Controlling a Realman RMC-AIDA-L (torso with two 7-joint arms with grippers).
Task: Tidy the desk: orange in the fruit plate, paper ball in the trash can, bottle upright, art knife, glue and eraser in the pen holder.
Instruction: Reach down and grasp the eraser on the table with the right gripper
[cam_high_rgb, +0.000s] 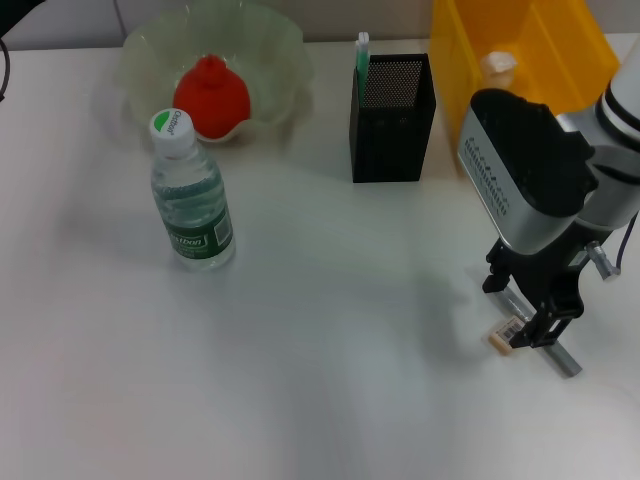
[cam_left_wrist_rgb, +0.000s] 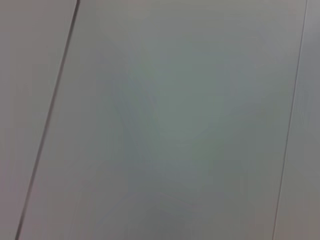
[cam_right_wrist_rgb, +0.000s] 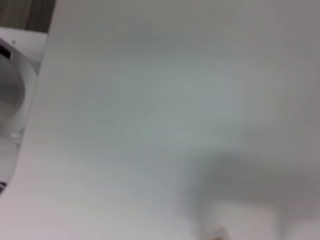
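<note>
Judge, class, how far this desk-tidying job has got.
Done: orange in the fruit plate, bottle upright, paper ball in the yellow trash can, a green-topped item in the pen holder. In hand: right gripper down over the art knife and eraser. Both remain.

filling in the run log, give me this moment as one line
right gripper: down on small tan eraser beside grey art knife | clear water bottle: upright | orange: in clear fruit plate | left arm: just in view at top left corner

Silver-and-black right arm (cam_high_rgb: 530, 175) with printed lettering and black end effector (cam_high_rgb: 540, 325).
</note>
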